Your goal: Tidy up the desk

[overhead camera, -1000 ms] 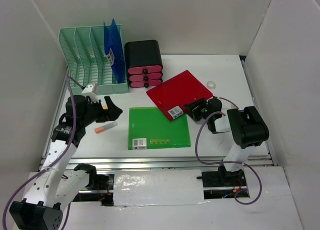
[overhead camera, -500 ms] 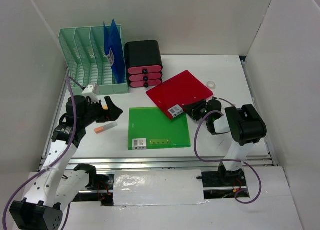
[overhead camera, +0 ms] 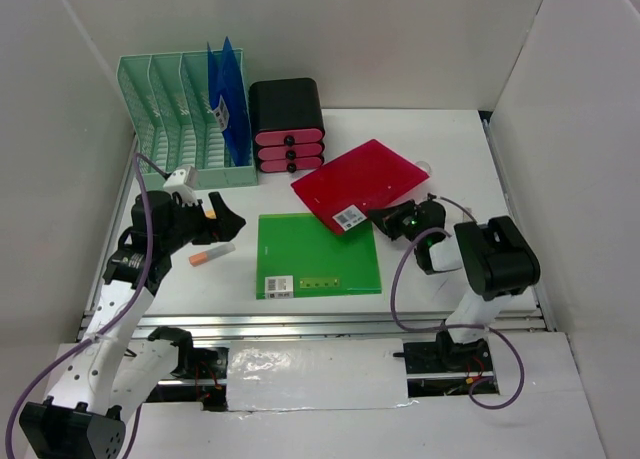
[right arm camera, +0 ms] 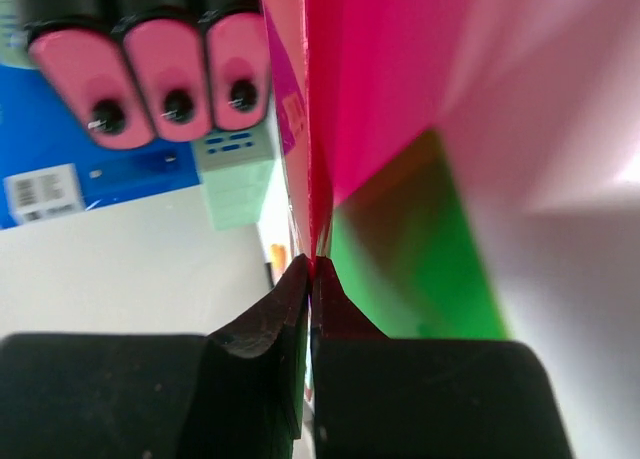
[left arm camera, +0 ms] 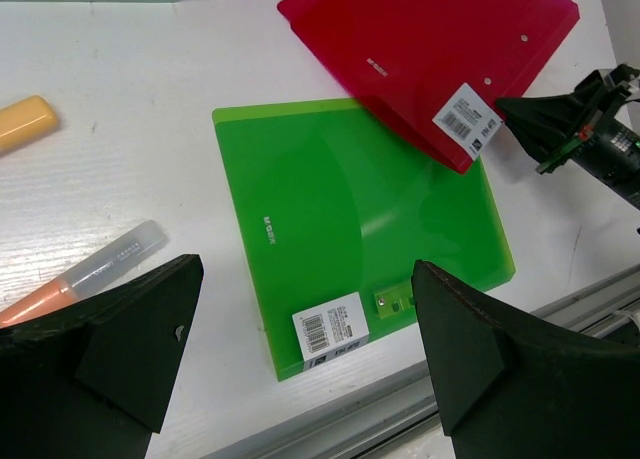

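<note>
Desk (overhead camera: pixel 450 139), R jaws clamped on red folder (overhead camera: pixel 360 179) edge, it hides pt of green folder (overhead camera: pixel 315 254), L jaws wide apart

On the desk (overhead camera: pixel 450 139), far folder (overhead camera: pixel 357 179) overlaps near folder (overhead camera: pixel 318 254) at 1 o'clock; drawer box (overhead camera: pixel 287 127) at 12, marker (overhead camera: pixel 211 253) at 9

Up close on the right wrist, the red folder (right arm camera: pixel 400 89) was a pink blur, and the green folder (right arm camera: pixel 420 249) was smeared too. The drawer box (right arm camera: pixel 150 59) was cut off at the top. The marker's (left arm camera: pixel 100 269) orange end sat partly hidden behind a left finger (left arm camera: pixel 110 349). The label (overhead camera: pixel 279 284) print was too small to read.
</note>
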Motion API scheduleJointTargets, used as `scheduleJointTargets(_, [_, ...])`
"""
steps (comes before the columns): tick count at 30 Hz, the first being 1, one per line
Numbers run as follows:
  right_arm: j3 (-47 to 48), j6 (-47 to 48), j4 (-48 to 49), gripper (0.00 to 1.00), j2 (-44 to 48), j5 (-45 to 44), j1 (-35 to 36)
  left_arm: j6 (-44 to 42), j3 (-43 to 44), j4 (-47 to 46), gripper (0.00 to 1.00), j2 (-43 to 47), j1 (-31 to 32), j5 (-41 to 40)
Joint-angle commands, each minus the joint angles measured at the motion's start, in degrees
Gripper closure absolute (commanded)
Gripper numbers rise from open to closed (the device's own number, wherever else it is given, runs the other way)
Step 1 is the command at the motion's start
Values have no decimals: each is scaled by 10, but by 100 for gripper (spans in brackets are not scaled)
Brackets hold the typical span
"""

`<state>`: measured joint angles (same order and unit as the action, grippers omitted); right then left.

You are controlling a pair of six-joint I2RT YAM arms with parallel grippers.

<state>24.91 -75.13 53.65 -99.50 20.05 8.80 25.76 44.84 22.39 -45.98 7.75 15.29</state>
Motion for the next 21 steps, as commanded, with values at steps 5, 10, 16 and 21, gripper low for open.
scheduleJointTargets(5, [-40,-19,-98,100,189,-62,4,7,-3,-17,1,11,2,0])
scheduleJointTargets(10, [-39,-11,-195,100,297,-99,6,14,0,-13,1,15,2,-9])
scheduleJointTargets(16, [-14,-9,-268,100,388,-115,24,124,-20,-89,1,37,2,56])
scheduleJointTargets(21, [1,-12,-264,100,418,-138,74,391,-131,-319,0,80,21,87])
